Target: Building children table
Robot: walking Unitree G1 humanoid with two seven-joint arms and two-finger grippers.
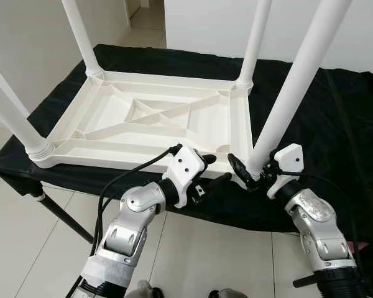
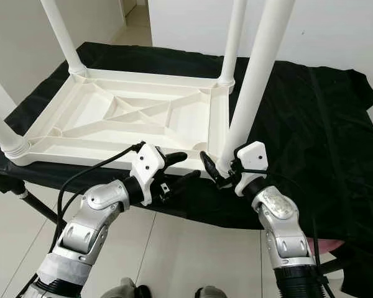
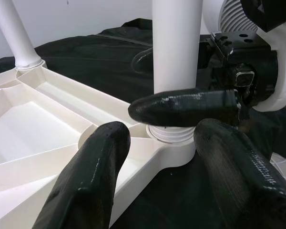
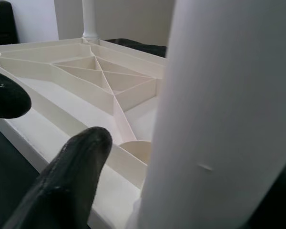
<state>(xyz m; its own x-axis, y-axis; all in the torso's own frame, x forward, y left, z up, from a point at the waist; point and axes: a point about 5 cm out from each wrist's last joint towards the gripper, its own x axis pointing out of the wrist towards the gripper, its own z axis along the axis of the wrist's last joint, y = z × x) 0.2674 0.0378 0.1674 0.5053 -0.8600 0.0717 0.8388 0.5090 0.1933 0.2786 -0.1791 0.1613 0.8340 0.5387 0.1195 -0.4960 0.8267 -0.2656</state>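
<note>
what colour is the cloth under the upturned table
Black. The cloth shows best in the left eye view, spread beneath the white table.

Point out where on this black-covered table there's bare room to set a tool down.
Most open: the black cloth on the robot's right of the upturned white tabletop, beyond the near-right leg. A narrower strip runs behind the tabletop's far edge. Crowded: the near-right corner, where the right gripper is open around the leg and the left gripper hovers open.

Head cams look down; wrist cams close, both on near-right table leg point(image 3: 175, 57).
</note>
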